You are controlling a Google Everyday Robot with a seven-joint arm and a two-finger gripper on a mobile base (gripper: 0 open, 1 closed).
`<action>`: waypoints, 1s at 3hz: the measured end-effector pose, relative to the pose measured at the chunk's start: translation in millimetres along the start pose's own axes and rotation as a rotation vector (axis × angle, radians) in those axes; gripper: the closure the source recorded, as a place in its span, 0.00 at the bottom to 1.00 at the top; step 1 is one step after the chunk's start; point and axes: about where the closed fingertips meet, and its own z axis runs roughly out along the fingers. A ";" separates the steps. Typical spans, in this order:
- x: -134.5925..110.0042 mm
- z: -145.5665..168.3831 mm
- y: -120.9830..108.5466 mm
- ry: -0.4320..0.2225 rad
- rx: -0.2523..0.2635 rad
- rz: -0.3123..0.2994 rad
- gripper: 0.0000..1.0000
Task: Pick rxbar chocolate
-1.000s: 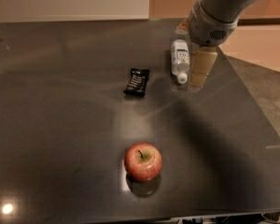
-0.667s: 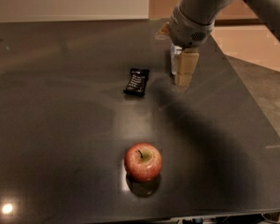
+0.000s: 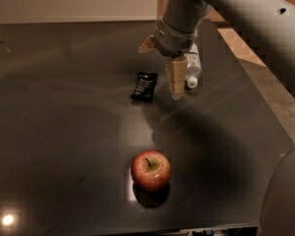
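The rxbar chocolate (image 3: 144, 86) is a small black bar with white lettering, lying flat on the dark table (image 3: 64, 132) a little behind its middle. My gripper (image 3: 176, 84) hangs from the grey arm just right of the bar, about a bar's width away and slightly above the table. It holds nothing that I can see.
A white plastic bottle (image 3: 192, 65) lies on its side right behind and to the right of the gripper. A red apple (image 3: 151, 170) stands near the table's front edge. The table's right edge runs close to the arm (image 3: 226, 14).
The gripper has moved left and forward, from over the white bottle to just right of the black bar. The bottle, bar and apple have not moved.
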 end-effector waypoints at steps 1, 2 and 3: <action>-10.1 16.7 -9.3 -0.005 -0.027 -0.096 0.00; -11.6 31.3 -18.5 0.026 -0.053 -0.183 0.00; -5.5 46.3 -24.3 0.078 -0.101 -0.271 0.00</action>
